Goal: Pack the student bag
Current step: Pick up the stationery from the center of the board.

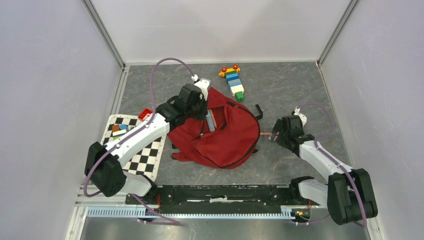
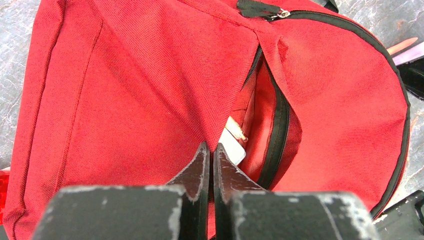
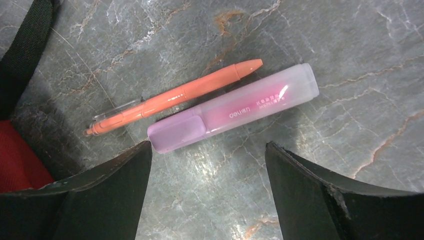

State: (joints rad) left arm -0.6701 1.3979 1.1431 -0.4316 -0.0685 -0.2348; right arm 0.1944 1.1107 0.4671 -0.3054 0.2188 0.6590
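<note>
As white walls [image 1: 220, 30] enclose it, the marbled table [image 1: 285, 90] bears the student bag [image 1: 225, 140].

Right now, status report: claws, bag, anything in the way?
Left claw shut, pinching student bag fabric beside open zip. Right claw open over orange pen and purple highlighter on table. Nothing covering them.

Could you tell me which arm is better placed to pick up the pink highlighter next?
Right: the right hand hangs open over the highlighter and orange pen; the left hand is shut on the student bag at its pocket edge.
</note>
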